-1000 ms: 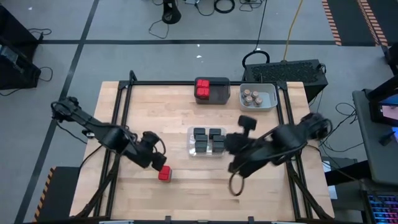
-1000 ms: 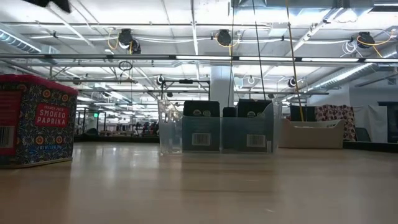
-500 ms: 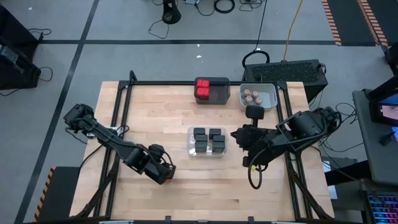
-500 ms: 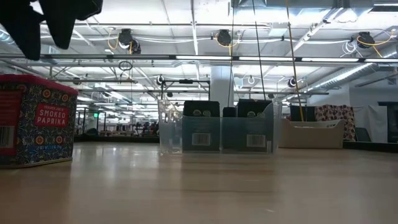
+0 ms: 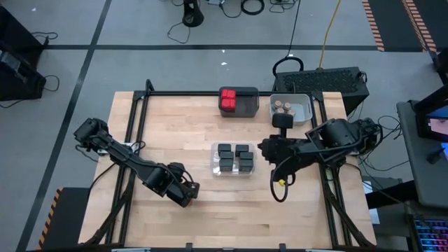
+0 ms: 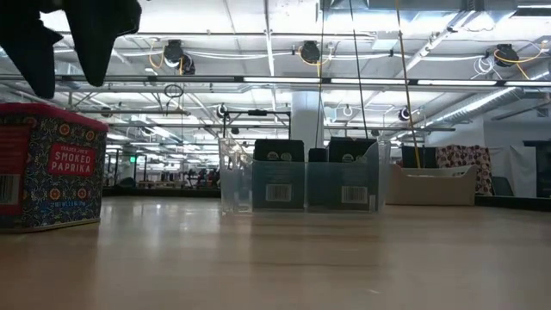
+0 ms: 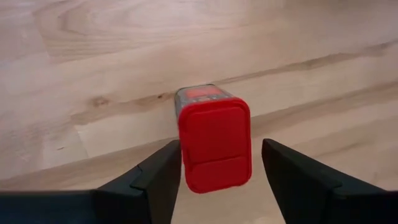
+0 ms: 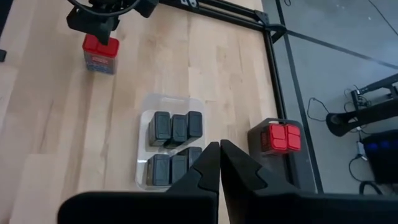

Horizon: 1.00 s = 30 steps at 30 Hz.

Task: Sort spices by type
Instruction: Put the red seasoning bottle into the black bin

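1. Tipping is the main risk for the red-lidded boxy paprika tin (image 7: 214, 146) standing alone near the front of the wooden worktop (image 5: 175, 133): an off-centre descent would clip its lid.
2. Sits directly beneath the left end effector (image 7: 214, 163), fingers (image 7: 155, 174) spread either side, not yet gripping.
3. Waits well apart, right end effector (image 8: 219, 163) clenched empty beside the clear bin (image 5: 234, 159).

The clear bin (image 5: 233, 159) sits at the table's (image 5: 182, 133) centre with the boxy tins (image 5: 234, 157) inside it. At twelve o'clock from it stands the dark bin (image 5: 246, 103), and at one o'clock the bin of round jars (image 5: 299, 108). The paprika tin (image 7: 214, 146) stands alone on the boards at eight o'clock, well apart, directly under the left gripper (image 7: 217, 171).
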{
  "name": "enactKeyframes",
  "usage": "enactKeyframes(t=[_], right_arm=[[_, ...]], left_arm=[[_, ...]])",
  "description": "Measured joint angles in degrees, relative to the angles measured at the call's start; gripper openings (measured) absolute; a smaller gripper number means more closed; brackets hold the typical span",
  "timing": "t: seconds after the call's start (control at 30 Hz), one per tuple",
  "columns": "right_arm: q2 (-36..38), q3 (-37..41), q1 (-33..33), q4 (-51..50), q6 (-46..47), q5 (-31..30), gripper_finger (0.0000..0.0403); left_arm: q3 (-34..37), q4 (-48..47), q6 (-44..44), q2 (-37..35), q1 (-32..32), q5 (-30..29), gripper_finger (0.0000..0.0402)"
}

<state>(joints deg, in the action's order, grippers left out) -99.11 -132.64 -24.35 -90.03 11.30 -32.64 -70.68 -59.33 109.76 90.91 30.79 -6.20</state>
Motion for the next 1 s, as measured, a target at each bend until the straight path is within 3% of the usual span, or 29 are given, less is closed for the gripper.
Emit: enactKeyframes(t=[0.43,1.0], right_arm=[[0.0,0.0,0.7,0.0,-0.7,0.0,0.0],[0.0,0.0,0.8,0.0,-0.2,0.0,0.0]], left_arm=[[0.3,0.3,-1.2,0.0,0.0,0.1,0.0329],[0.3,2.0,-2.1,5.3,0.1,0.3,0.0336]])
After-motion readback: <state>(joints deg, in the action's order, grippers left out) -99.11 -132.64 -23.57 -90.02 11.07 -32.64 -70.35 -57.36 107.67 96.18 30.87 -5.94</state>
